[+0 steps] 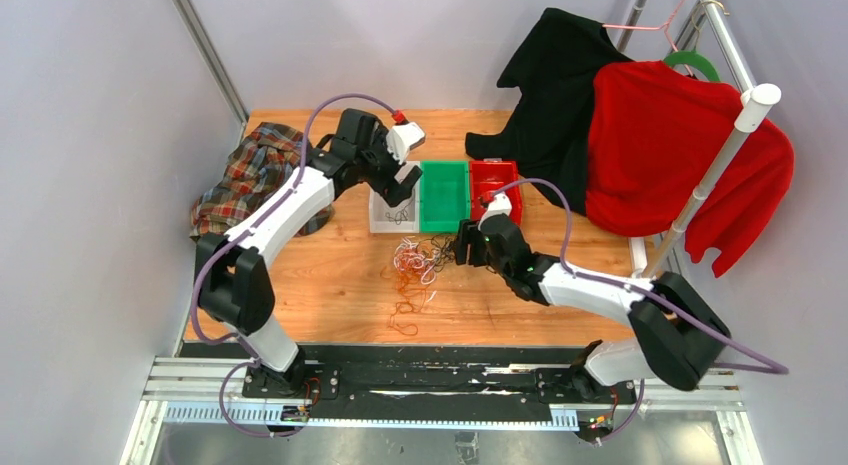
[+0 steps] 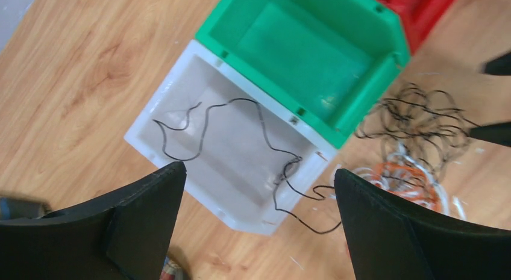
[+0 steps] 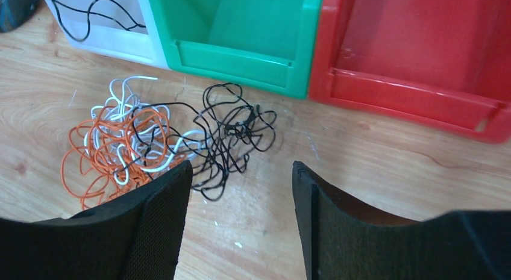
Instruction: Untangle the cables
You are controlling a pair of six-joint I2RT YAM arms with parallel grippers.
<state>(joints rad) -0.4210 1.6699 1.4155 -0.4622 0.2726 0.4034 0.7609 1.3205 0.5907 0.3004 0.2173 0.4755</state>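
The left gripper (image 2: 259,176) is hovering over the white bin (image 2: 172,87), jaws spread wide and holding nothing. One black cable (image 2: 241,100) is lying in that bin, its end trailing over the wall onto the table (image 3: 373,165). The right gripper (image 3: 241,168) is hanging low, jaws spread too, just beside the tangle of cables (image 3: 150,141), which is lying in front of the green bin (image 3: 241,27).

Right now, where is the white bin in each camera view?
Top external: white bin just above centre, left of the green bin.
Left wrist: white bin mid-frame.
Right wrist: white bin in the top-left corner, cropped.
Shared landmark: the green bin right beside it.
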